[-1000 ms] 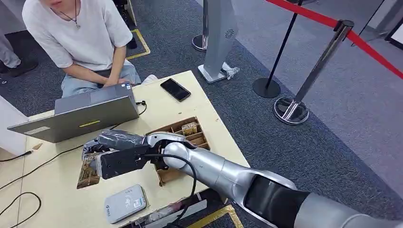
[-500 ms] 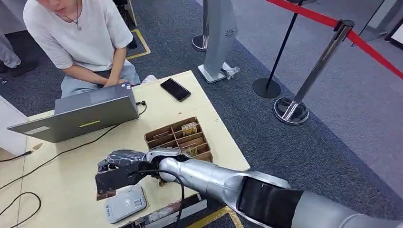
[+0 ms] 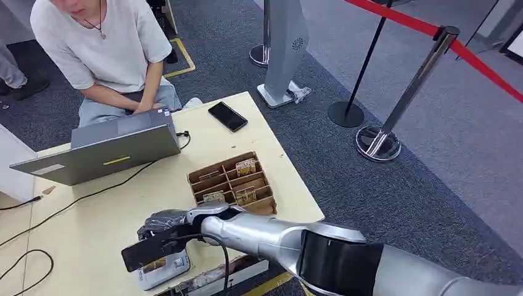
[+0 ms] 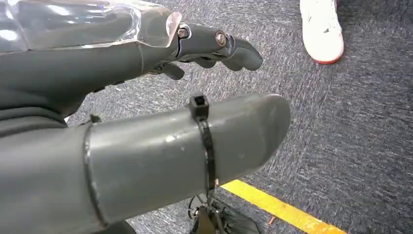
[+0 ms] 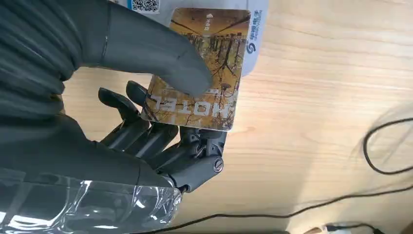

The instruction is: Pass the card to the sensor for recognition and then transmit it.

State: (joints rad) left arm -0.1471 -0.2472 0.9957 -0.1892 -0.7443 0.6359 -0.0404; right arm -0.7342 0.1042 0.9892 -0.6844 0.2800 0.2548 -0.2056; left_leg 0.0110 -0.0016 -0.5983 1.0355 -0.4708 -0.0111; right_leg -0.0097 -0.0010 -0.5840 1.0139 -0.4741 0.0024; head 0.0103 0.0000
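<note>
My right hand (image 3: 161, 231) reaches across the table near its front edge and pinches a brown-and-gold hotel card (image 5: 204, 68) between thumb and fingers. The card hangs right above the white card sensor (image 3: 166, 269), which lies flat by the table's front edge; the sensor's white rim (image 5: 255, 34) peeks out past the card in the right wrist view. Whether card and sensor touch I cannot tell. My left hand (image 4: 160, 97) hangs over grey carpet with fingers apart and nothing in it.
A cardboard tray (image 3: 233, 182) of several more cards sits just behind my right arm. A grey laptop (image 3: 105, 148), a black phone (image 3: 227, 116) and cables (image 3: 24, 259) lie on the table. A person (image 3: 102, 43) sits behind the laptop. Stanchions (image 3: 379, 139) stand right.
My right hand has carried the card from left of the tray toward the table's front edge, down over the sensor, which it now partly covers.
</note>
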